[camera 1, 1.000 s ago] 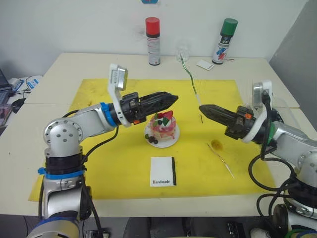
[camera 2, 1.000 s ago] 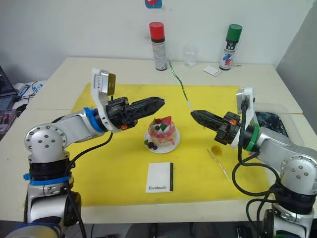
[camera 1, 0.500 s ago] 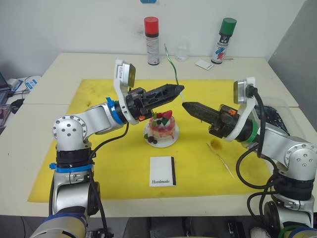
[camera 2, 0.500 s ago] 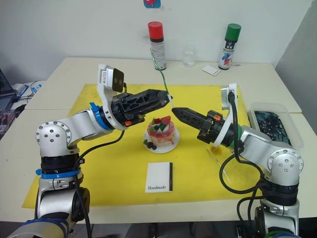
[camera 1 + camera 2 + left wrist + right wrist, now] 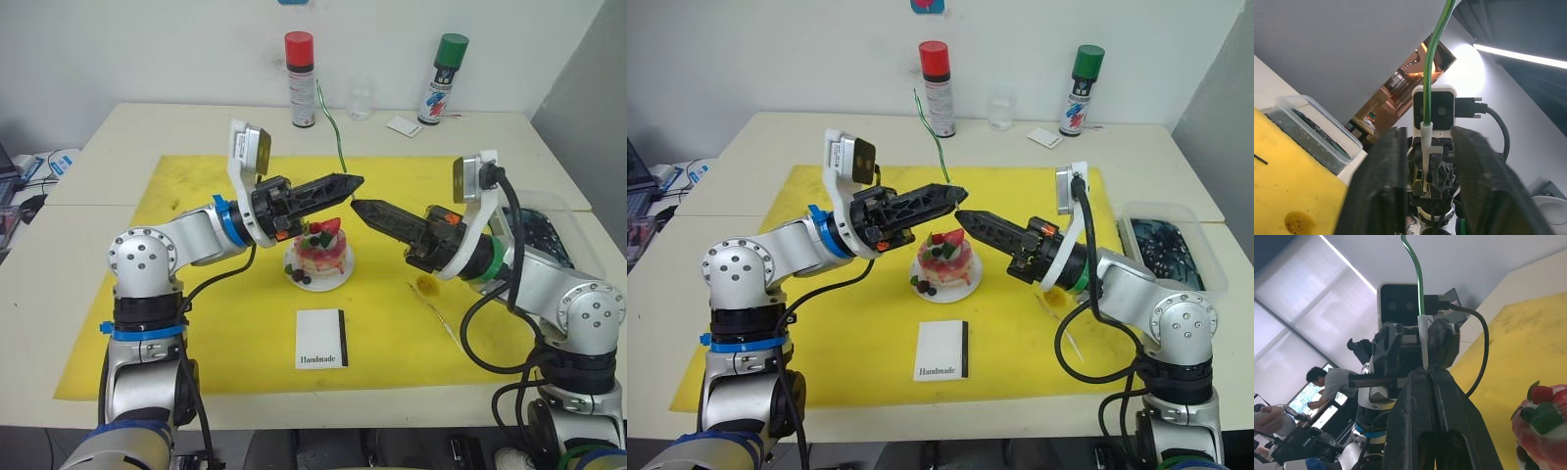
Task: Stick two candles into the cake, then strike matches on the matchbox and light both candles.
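Thin green wavy candle (image 5: 329, 122) pinched in my right gripper (image 5: 355, 204), above the small round pink-and-white cake (image 5: 320, 253).
R fingers closed on the candle's pale lower end, stick rising upright. L gripper (image 5: 357, 181) tip-to-tip w/ it, fingers apart, candle end between them. Yellowish candle (image 5: 438, 316) lies on the yellow mat (image 5: 196, 323) nr my right arm; flat white "Handmade" matchbox (image 5: 322, 339) just in front of the cake.

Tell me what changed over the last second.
The right gripper, shut on the green candle, swung in from the robot's right until its tip almost meets the open left gripper above the cake, with the candle's lower end between the left fingers. Matchbox and yellowish candle stayed put.
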You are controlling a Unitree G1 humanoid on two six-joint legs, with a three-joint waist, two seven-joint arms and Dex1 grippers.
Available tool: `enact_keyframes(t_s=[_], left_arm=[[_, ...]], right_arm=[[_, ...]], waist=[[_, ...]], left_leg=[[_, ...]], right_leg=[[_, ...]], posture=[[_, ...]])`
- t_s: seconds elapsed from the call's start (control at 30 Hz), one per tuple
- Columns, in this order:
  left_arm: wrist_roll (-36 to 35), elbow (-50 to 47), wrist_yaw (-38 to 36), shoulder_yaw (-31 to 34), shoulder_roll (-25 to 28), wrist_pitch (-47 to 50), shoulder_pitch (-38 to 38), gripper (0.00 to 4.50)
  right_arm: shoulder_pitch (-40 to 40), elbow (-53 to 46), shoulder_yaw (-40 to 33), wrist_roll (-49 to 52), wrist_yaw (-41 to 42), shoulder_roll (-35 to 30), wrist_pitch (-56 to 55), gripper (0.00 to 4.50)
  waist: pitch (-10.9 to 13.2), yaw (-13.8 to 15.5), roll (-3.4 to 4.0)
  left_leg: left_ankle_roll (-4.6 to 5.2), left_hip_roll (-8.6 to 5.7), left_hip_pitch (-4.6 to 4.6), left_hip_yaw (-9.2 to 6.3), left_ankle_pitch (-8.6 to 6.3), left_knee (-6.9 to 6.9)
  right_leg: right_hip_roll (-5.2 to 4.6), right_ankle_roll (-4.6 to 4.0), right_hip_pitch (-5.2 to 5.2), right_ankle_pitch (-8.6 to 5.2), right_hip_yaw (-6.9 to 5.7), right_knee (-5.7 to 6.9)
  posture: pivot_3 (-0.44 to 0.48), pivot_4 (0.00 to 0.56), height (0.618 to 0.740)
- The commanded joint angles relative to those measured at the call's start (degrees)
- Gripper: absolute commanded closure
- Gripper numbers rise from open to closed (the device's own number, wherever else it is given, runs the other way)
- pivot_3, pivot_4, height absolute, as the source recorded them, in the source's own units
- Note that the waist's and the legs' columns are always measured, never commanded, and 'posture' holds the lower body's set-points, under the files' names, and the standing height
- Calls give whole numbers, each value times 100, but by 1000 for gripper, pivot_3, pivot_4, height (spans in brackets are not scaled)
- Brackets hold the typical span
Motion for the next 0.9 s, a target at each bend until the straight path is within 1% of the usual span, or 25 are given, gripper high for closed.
enact_keyframes(t_s=[0.03, 0.07, 0.3, 0.4, 0.47, 0.53, 0.6, 0.63, 0.67, 0.7, 0.73, 0.77, 0.87, 0.9], left_arm=[[131, -72, -187, -6, -11, -127, -60, 4180], [168, -71, -219, -5, -10, -123, -57, 4483], [247, -113, -414, 37, 6, -69, -6, 4483], [352, -107, -502, 126, 51, -169, -9, 4500], [516, -103, -519, 200, 101, -337, -64, 4500], [1108, -206, -804, 150, 407, -713, -161, 4500], [1571, -274, -1115, 55, 692, -977, -177, 4500], [1992, -315, -1367, -58, 944, -1266, -103, 4500], [2260, -308, -1509, -88, 1119, -1439, -43, 4500], [2441, -291, -1616, -107, 1224, -1561, -2, 4500], [2876, -332, -1849, -255, 1416, -1916, 156, 4500], [3138, -341, -1995, -330, 1515, -2131, 266, 4500], [3785, -353, -2322, -543, 1649, -2710, 545, 4500], [3990, -394, -2376, -622, 1616, -2906, 748, 4500]], right_arm=[[-48, -193, 57, 257, -13, -91, -187, 4500], [-42, -196, 73, 280, -16, -119, -206, 4500], [-40, -135, 175, 464, -23, -274, -282, 4500], [-68, -110, 188, 544, 22, -370, -281, 3887], [-99, -135, 196, 409, 145, -490, -227, 3189], [-158, -274, 245, -436, 628, -903, -72, 2406], [-204, -364, 330, -1130, 1001, -1203, -86, 1749], [-281, -478, 489, -1765, 1377, -1495, -198, 1347], [-351, -572, 628, -2334, 1704, -1740, -311, 1041], [-390, -627, 728, -2745, 1962, -1894, -407, 661], [-462, -713, 919, -3306, 2273, -2118, -592, 297], [-514, -756, 1064, -3699, 2503, -2238, -732, 16], [-566, -801, 1335, -4439, 3027, -2369, -973, 16], [-530, -895, 1459, -4683, 3233, -2445, -1051, 16]], waist=[[0, 0, 0], [0, 1, 0], [0, 1, 0], [0, 0, 0], [0, 1, 0], [1, -1, 2], [1, 0, 2], [1, 0, 2], [3, 0, 4], [3, 2, 5], [3, 1, 5], [3, 0, 6], [2, 9, 6], [3, 13, 6]], left_leg=[[0, 0, 0, 0, 0, 0], [0, 0, 0, 1, 0, 0], [0, 0, -1, 1, 0, -1], [0, 1, -1, 1, 0, -1], [0, 0, -1, 1, 0, -1], [0, 0, -1, 2, 0, -1], [0, 0, -3, 5, 0, -3], [0, 1, -3, 7, 0, -4], [0, 1, -3, 7, 0, -5], [0, 1, -3, 9, 0, -8], [0, 2, -3, 10, 0, -11], [0, 3, -3, 8, 0, -12], [1, 3, -5, 7, 0, -20], [1, 4, -7, 7, 0, -20]], right_leg=[[0, 0, 0, 0, 0, 0], [1, 0, 0, 0, -1, 0], [1, 0, -2, 0, 1, -1], [1, 0, -2, 0, 1, -1], [1, 0, -2, 0, 1, -1], [1, 0, -3, 0, 2, -1], [5, 0, -11, 0, 6, -1], [7, 0, -11, 0, 6, -2], [7, 0, -12, 0, 6, -3], [8, 0, -15, 0, 8, -5], [8, 0, -15, -1, 6, -9], [8, 0, -15, -1, 6, -14], [7, -1, -13, 0, 8, -31], [6, -1, -14, 0, 9, -35]], posture=[[0, 150, 740], [0, 150, 740], [0, 150, 740], [0, 150, 740], [0, 150, 740], [0, 150, 740], [0, 150, 740], [0, 150, 740], [0, 150, 740], [0, 150, 740], [0, 150, 740], [0, 150, 740], [0, 150, 740], [0, 150, 740]])
